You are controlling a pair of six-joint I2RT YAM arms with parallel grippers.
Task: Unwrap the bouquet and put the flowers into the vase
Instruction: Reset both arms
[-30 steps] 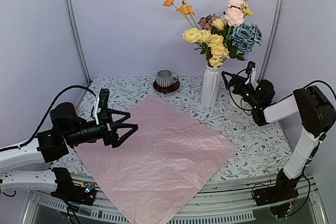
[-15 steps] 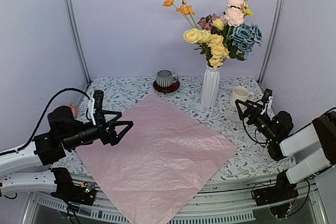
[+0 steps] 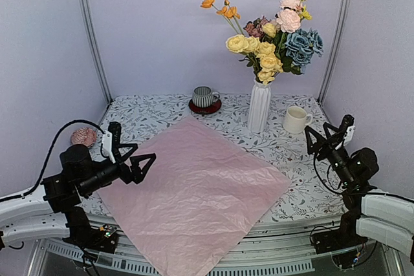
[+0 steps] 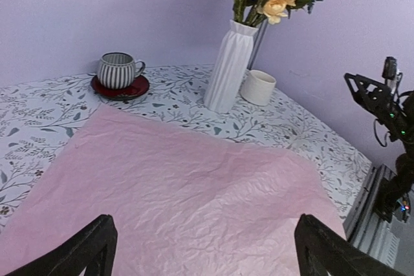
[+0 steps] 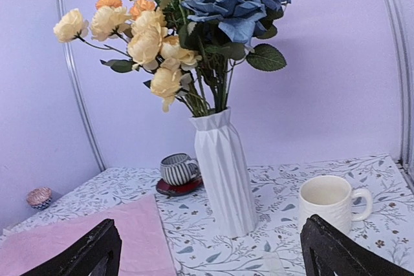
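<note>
Since the flowers [image 3: 275, 37] already stand in the vase [image 3: 259, 106], just right of middle, step: looks done.
paper [image 3: 194, 185]: flat on the counter [image 3: 304, 179].
left hand [image 3: 145, 169], right hand [image 3: 317, 130]: fingers apart, empty.
next: just park, I'd guess.

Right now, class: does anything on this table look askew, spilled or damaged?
Only one thing: the crinkled lilac-pink paper sheet lies skewed, its near corner hanging over the front edge of the floral-patterned table. The tall white ribbed vase stands upright; nothing is spilled.
</note>
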